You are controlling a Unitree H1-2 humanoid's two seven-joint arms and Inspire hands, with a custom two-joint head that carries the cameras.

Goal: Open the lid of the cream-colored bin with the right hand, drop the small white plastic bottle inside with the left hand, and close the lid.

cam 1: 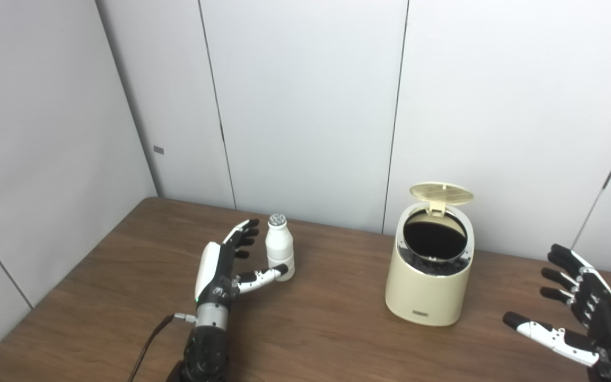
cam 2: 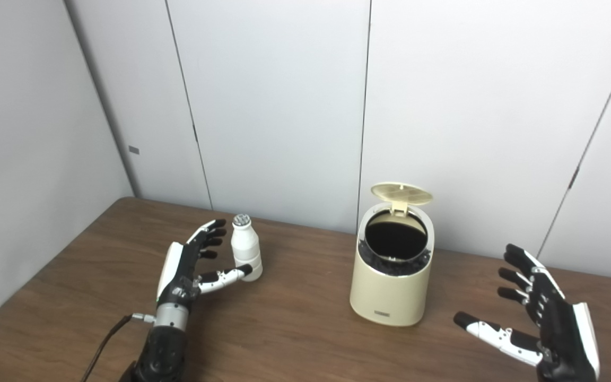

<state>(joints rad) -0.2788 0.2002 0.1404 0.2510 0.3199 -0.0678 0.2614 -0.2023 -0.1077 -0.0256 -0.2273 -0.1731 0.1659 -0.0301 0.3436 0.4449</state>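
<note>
Bottle [cam 1: 279, 246] upright on the bench [cam 1: 125, 276] in the left eye view, left hand [cam 1: 224, 268] cupped round it, spread wide, thumb tip touching its base, fingers near but not closed. Risk: a thumb nudge low down could tip or skid it before the grasp closes. Bin [cam 1: 430, 270] sits well apart to the right, lid [cam 1: 442, 193] up.

Right eye view: right hand [cam 2: 541, 318] hovers spread wide, holding nothing, beside the bin; a careless sweep could knock the lid shut before the drop.
</note>
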